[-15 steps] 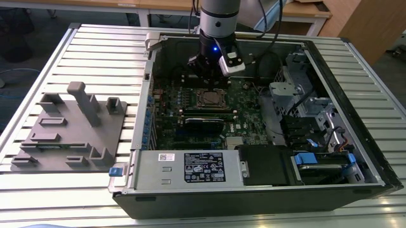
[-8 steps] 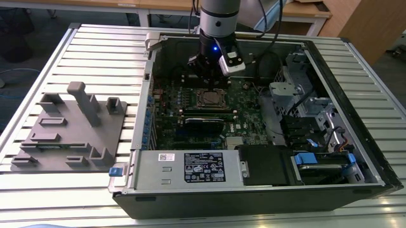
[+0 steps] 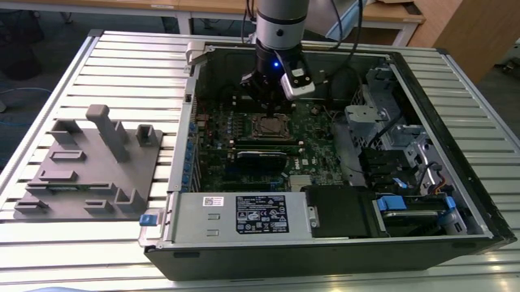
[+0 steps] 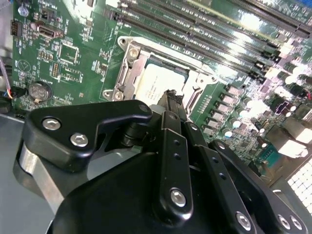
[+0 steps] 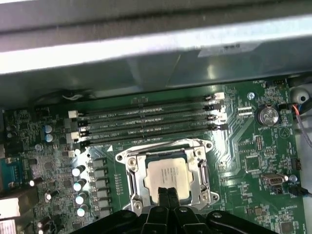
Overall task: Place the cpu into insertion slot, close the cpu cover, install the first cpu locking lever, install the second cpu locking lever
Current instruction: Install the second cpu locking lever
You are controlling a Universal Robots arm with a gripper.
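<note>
On the slatted metal bench [image 3: 122,55], going from the exterior view's left, a grey plastic fixture tray [image 3: 89,170] with upright posts sits toward the bench's left edge, and beside it lies the open computer case [image 3: 455,225] with the green motherboard [image 3: 317,158] flat on its floor. The gripper [image 3: 271,114] hangs straight down over the board's far half, its black fingers [image 5: 168,200] drawn together into a narrow tip right at the near edge of the cpu [image 5: 168,176]; they look closed with nothing held, though whether the tip actually touches the chip I cannot tell. The cpu already lies in the insertion slot [image 5: 165,180], its dull pale-grey lid flat and square, and the cpu cover [image 5: 132,171] — a thin bright stamped-steel frame with a wide window — seems to be down around it. So the work appears to be at the cover or lever stage. Done well, I judge it wants a slow vertical press on the frame's rim and never on the chip lid, since the contacts beneath would bend easily — and the springy wire levers could snap sideways unless guided under their hooks. Beyond the slot run 4 long black memory slots [image 5: 146,119], glossy and ribbed, parallel to the case's far wall.
</note>
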